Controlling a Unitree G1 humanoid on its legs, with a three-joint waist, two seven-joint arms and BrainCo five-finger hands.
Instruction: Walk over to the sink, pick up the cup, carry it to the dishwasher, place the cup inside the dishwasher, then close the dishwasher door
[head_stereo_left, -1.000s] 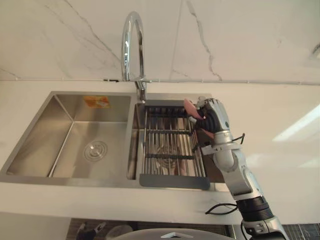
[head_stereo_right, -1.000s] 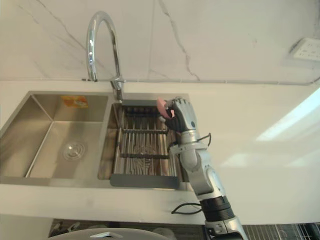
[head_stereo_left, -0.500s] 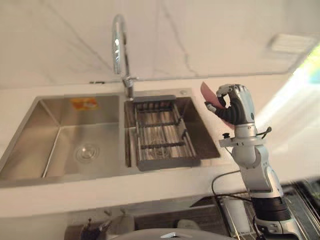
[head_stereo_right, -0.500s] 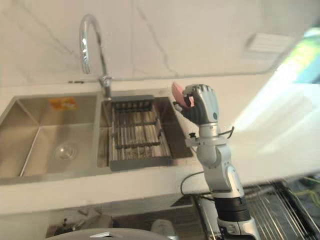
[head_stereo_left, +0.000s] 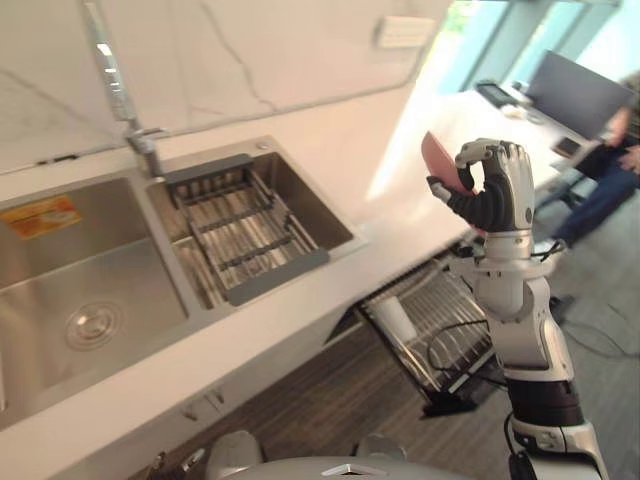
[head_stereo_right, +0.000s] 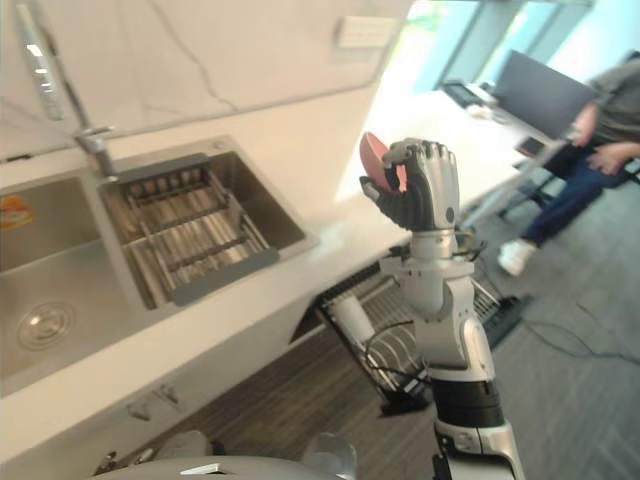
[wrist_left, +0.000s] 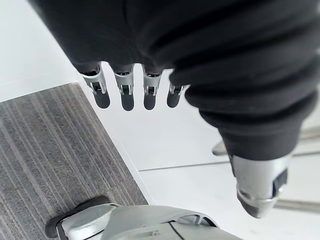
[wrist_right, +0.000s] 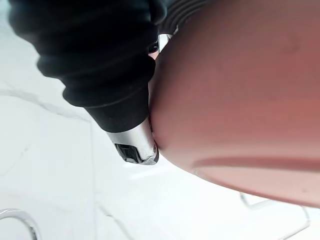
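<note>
Cup clamped in curled right robot hand; left robot hand slack, empty. Hold level, lower slowly toward dishwasher rack.

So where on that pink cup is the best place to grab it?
Around its smooth, rounded side wall, coming in from the side, much as the right hand grips the pink cup now, curled round it. No handle shows to hook instead.

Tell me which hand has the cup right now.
The right hand: its fingers are curled round the pink cup. The left hand has straight fingers and holds nothing.
</note>
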